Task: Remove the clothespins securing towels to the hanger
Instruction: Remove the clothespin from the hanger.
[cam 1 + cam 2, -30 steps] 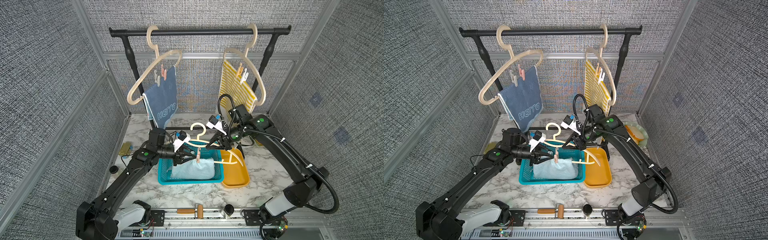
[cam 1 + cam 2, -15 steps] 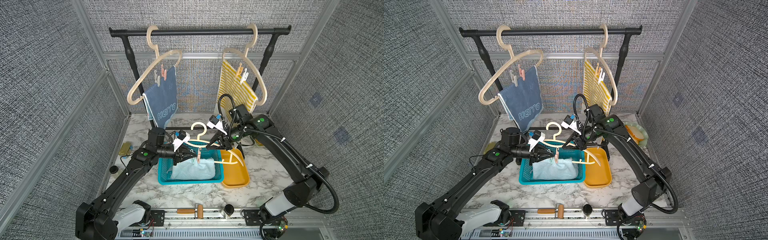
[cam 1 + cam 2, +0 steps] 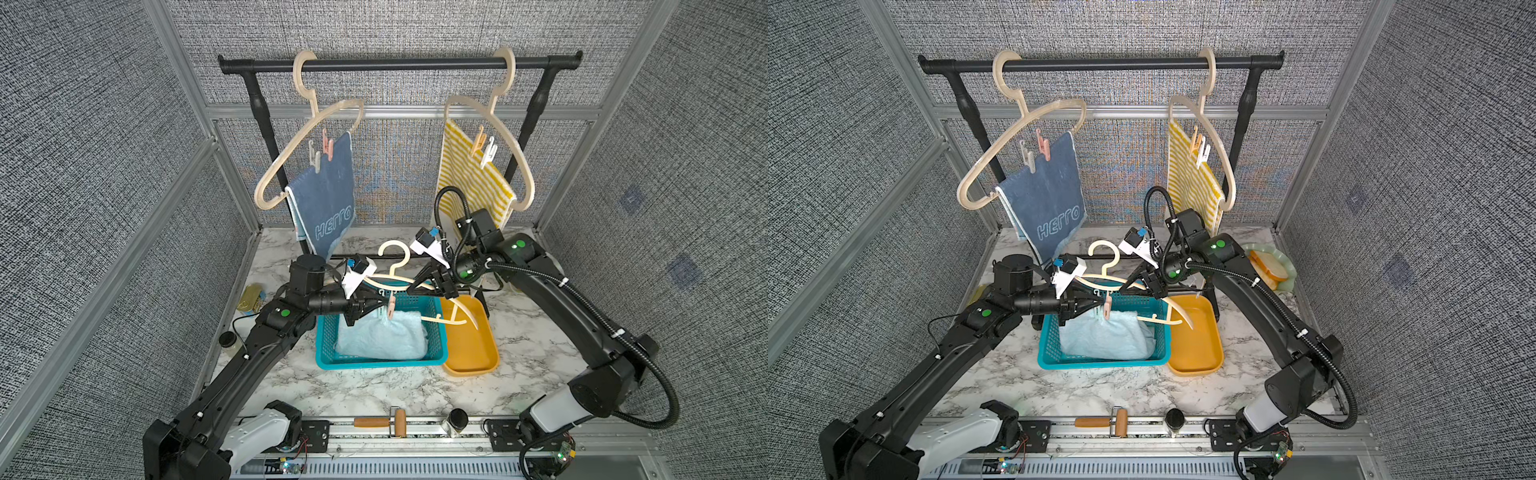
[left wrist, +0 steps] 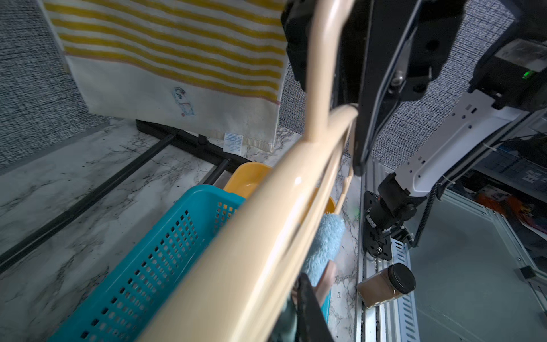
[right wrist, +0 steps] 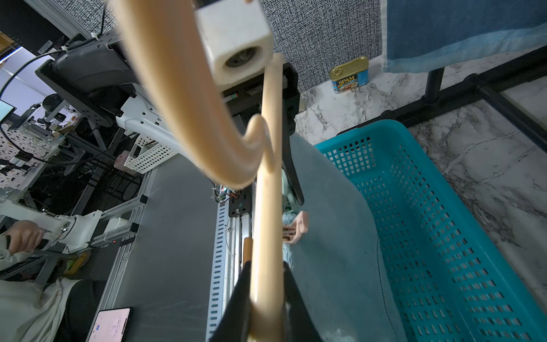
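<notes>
Cream hanger [image 5: 268, 189] held over teal basket [image 3: 374, 362], right gripper [image 5: 266, 290] clamped on its bar, left gripper [image 3: 380, 296] set just beside pink clothespin [image 3: 391, 308] (jaws nearly shut), aqua towel [image 3: 382, 340] pinned beneath, draped into basket, blue towel [image 3: 328, 195] and striped towel [image 3: 469, 183] hung behind.

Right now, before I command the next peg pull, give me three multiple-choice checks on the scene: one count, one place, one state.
1. How many hangers hook over the black rail?
A. one
B. two
C. three

2. Where does the bulk of the aqua towel sit?
A. in the teal basket
B. on the black rail
C. on the floor

3. The right end effector is:
A. open and empty
B. shut on the aqua towel
C. shut on the held hanger

Answers:
1. B: both top views show one hanger near each end of the rail.
2. A: the towel bunches inside the basket walls.
3. C: the right wrist view shows the bar pinched between the fingers.
</notes>
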Tool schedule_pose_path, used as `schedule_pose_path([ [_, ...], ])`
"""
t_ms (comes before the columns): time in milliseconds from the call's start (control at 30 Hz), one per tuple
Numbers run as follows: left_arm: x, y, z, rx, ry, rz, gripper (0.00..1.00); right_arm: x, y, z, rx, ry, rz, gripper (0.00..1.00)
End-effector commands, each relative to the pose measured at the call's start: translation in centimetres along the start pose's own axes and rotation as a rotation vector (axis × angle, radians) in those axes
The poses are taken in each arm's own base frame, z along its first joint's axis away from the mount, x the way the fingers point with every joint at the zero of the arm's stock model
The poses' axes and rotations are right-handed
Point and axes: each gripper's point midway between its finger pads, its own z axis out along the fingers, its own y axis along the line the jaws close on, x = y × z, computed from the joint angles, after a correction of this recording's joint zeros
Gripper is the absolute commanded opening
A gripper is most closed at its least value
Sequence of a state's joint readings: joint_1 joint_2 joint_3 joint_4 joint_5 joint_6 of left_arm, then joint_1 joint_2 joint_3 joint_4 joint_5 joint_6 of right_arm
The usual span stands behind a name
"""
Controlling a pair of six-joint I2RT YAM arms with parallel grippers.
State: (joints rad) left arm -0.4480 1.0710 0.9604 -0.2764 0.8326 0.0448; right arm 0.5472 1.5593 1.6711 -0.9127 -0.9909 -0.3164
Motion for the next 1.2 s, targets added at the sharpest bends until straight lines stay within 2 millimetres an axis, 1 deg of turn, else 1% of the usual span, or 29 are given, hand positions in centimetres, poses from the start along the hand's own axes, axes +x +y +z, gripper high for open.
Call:
schedule_pose_path([
  [0, -2.1, 2.1, -0.7, -0.140, -0.056, 0.052, 0.00, 0.6, -1.0, 0.1, 0.072, 0.030, 0.046, 0.00],
  [200, -2.8, 2.9, -1.3, -0.213, -0.083, 0.057, 0.00, 0.9, -2.0, 0.2, 0.147, 0.044, 0.051, 0.00],
  [333, -3.1, 2.5, -1.7, -0.215, -0.108, 0.076, 0.00, 0.9, -2.6, 0.0, 0.186, 0.032, 0.048, 0.00],
  [467, -3.2, 2.6, -1.9, -0.226, -0.112, 0.070, 0.00, 0.6, -3.4, -0.3, 0.228, 0.014, 0.054, 0.00],
  [667, -3.7, 2.5, -2.5, -0.256, -0.147, 0.072, 0.00, 0.4, -5.1, -0.6, 0.311, 0.001, 0.078, 0.00],
  [800, -3.5, 2.8, -2.7, -0.277, -0.166, 0.056, 0.00, 0.2, -5.8, -0.7, 0.339, -0.010, 0.085, 0.00],
  [900, -3.1, 2.8, -2.6, -0.275, -0.162, 0.051, 0.00, 0.0, -5.9, -0.7, 0.344, -0.021, 0.084, 0.00],
  [1067, -3.3, 2.1, -2.5, -0.237, -0.181, 0.060, 0.00, 0.5, -6.9, -0.7, 0.382, -0.006, 0.108, 0.00],
  [1167, -3.8, 2.2, -2.7, -0.246, -0.212, 0.060, 0.00, 0.7, -7.3, -0.5, 0.389, -0.010, 0.121, 0.00],
])
